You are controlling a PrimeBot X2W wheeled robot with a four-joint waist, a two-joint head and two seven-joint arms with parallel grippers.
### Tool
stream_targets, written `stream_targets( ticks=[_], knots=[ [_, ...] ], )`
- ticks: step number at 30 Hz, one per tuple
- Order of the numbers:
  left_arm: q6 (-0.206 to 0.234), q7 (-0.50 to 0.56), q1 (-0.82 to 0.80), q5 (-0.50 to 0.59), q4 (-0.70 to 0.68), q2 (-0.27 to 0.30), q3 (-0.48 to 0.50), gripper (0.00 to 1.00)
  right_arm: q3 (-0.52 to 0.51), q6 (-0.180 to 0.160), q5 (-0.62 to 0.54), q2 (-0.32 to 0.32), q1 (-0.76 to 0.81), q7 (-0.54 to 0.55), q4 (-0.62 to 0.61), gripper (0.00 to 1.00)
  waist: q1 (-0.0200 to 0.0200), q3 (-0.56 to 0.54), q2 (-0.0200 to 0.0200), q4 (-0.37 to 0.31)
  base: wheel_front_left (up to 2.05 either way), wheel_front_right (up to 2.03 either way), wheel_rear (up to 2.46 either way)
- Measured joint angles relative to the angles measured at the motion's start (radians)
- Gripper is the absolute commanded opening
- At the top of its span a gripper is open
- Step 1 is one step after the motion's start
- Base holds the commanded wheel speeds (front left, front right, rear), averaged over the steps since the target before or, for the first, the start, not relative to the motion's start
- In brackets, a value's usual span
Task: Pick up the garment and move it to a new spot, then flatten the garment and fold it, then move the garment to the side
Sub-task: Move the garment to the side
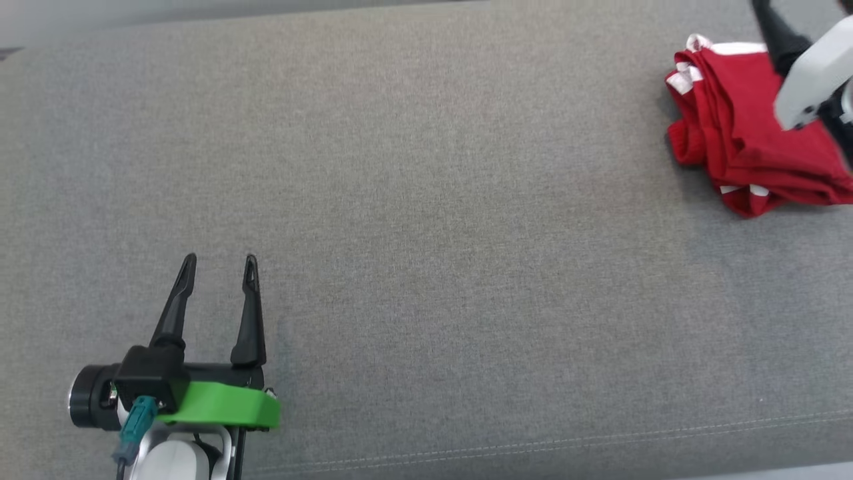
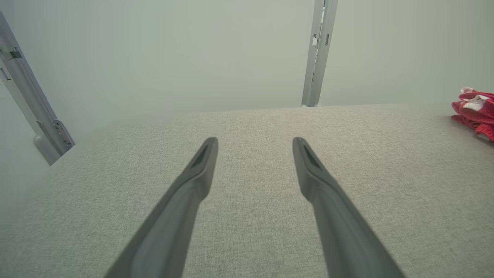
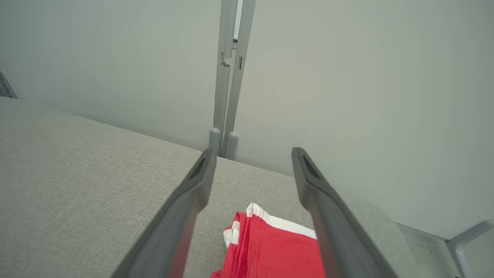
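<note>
The garment [image 1: 740, 127] is red with white trim and lies folded in a bundle at the far right of the grey fabric surface [image 1: 426, 200]. My right arm's pale wrist [image 1: 813, 73] hangs over the bundle's right part and hides some of it. In the right wrist view my right gripper [image 3: 253, 152] is open, with the garment [image 3: 270, 247] below and between its fingers and not pinched. My left gripper [image 1: 221, 260] is open and empty at the near left, far from the cloth. The left wrist view has the left gripper [image 2: 254, 141] over bare fabric and the garment [image 2: 474, 110] at the right edge.
A stitched seam [image 1: 600, 440] runs along the surface's front edge. Behind the surface stands a pale wall with an upright metal post [image 2: 318, 54], and a slanted metal rail [image 2: 27, 96] sits off the left end. Wide bare fabric lies between the two grippers.
</note>
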Motion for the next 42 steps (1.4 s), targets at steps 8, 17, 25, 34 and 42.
stream_targets(
  ticks=[8,17,25,34,42],
  knots=[
    [0.004,0.0,0.042,-0.004,0.001,-0.007,0.018,1.0,-0.204,0.0,-0.049,0.066,0.114,-0.005,-0.071,1.0,0.0,-0.075,0.0,-0.004,0.0,0.0,0.0],
    [0.015,0.0,0.101,-0.007,-0.007,-0.01,0.048,1.0,-0.567,0.0,-0.286,0.17,0.397,-0.005,-0.205,1.0,0.0,-0.151,0.0,-0.004,0.0,0.0,0.0],
    [0.021,0.0,0.125,-0.011,-0.003,-0.014,0.06,1.0,-0.799,0.0,-0.491,0.291,0.65,-0.005,-0.354,1.0,0.0,-0.194,0.0,-0.01,0.0,0.0,0.0],
    [0.026,0.0,0.158,-0.021,0.006,-0.018,0.086,1.0,-0.985,-0.001,-0.693,0.423,0.875,-0.005,-0.522,1.0,-0.0001,-0.237,0.0,-0.023,0.0,0.0,0.0],
    [0.031,0.0,0.173,-0.021,0.006,-0.024,0.094,1.0,-1.094,-0.001,-0.821,0.535,1.048,-0.005,-0.634,1.0,0.0,-0.251,0.0,-0.02,0.0,0.0,0.0]
  ],
)
